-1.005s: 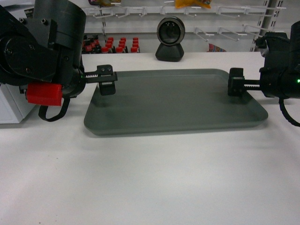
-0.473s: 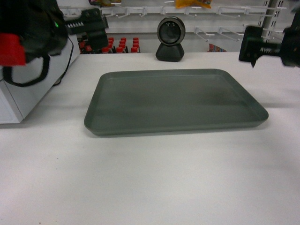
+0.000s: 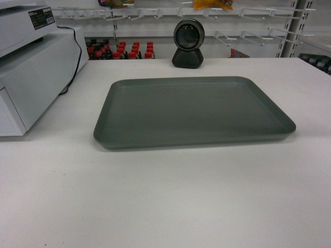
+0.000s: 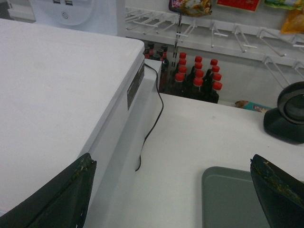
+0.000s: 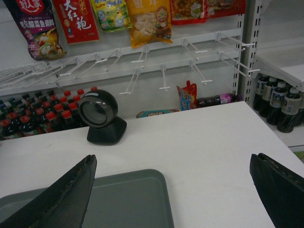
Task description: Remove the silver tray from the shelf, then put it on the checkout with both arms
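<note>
The silver tray (image 3: 191, 111) lies flat on the white checkout (image 3: 165, 196), in front of the round black scanner (image 3: 188, 44). Neither arm shows in the head view. In the left wrist view my left gripper (image 4: 171, 159) hangs open above the counter, empty, with the tray's far-left corner (image 4: 232, 199) below its right finger. In the right wrist view my right gripper (image 5: 172, 159) is open and empty too, high over the counter, and the tray's corner (image 5: 123, 199) lies under its left finger. Both grippers are well clear of the tray.
A white till box (image 3: 31, 67) with a black cable (image 4: 152, 123) stands on the counter's left. Behind the counter are peg hooks with snack bags (image 5: 142, 21) and red-capped bottles (image 4: 197, 78). White shelf boards with dark bottles (image 5: 280, 102) stand to the right.
Both grippers let go of the tray's ends, rose and pulled back out of the head view. The tray stays where it lay on the counter.
</note>
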### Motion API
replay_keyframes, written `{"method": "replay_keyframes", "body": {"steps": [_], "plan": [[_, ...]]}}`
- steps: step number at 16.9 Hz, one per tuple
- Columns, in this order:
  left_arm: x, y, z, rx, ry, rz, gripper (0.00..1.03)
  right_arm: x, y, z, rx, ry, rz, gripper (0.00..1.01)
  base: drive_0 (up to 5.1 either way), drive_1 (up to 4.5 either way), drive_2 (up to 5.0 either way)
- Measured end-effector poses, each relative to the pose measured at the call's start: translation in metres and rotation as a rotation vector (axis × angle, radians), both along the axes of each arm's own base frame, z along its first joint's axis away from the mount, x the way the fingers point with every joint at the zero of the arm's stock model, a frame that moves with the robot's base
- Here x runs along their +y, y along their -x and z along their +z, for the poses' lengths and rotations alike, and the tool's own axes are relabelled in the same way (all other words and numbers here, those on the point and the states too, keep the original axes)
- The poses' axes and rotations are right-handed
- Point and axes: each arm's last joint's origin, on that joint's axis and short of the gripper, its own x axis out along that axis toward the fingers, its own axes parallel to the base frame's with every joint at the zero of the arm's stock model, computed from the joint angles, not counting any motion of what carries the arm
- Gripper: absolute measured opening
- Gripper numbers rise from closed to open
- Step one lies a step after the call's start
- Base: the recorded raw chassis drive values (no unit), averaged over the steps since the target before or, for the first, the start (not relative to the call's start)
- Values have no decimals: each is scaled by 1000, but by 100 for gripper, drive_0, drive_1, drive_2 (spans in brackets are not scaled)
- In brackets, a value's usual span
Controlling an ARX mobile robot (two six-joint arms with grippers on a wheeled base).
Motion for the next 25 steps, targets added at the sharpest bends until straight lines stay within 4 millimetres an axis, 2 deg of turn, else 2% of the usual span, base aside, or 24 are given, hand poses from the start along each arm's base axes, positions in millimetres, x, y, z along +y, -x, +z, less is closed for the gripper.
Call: {"method": "replay_keyframes", "body": {"steps": [3, 4, 5, 6, 7, 8, 9, 12, 13, 15, 20, 22, 25], "plan": [[0, 0, -1, -3, -1, -3, 98, 4, 2, 3, -4, 7, -1, 98, 0, 0, 0], [5, -2, -11, -88, -11, -104, 90, 1, 15, -3, -58, 74, 9, 82, 0, 0, 0], [34, 60, -46, -187, -83, -219, 46, -20, 80, -40, -50, 138, -5, 36, 0, 0, 0], [40, 85, -64, -170, -90, -234, 25, -24, 102, -53, -41, 145, 7, 16, 0, 0, 0], [45, 96, -75, -149, -90, -228, 14, -26, 113, -60, -32, 146, 8, 5, 0, 0, 0], [48, 106, -82, -137, -90, -224, 3, -30, 123, -65, -27, 153, -1, 2, 0, 0, 0], [51, 117, -86, -144, -91, -220, 2, -31, 134, -69, -29, 153, 2, 2, 0, 0, 0], [57, 139, -95, -153, -91, -231, 1, -44, 156, -77, -30, 156, -8, 2, 0, 0, 0], [65, 147, -100, -144, -90, -234, 1, -44, 164, -81, -25, 156, -4, 2, 0, 0, 0], [68, 157, -104, -145, -91, -214, 1, -44, 174, -84, -25, 156, -3, 2, 0, 0, 0], [67, 184, -114, -142, -90, -228, 1, -43, 199, -93, -46, 156, -3, 2, 0, 0, 0], [67, 191, -119, -179, -94, -226, 1, -43, 207, -105, 2, 156, 0, 2, 0, 0, 0], [67, 198, -124, -139, -90, -228, 1, -43, 214, -98, -45, 156, -4, 2, 0, 0, 0]]}}
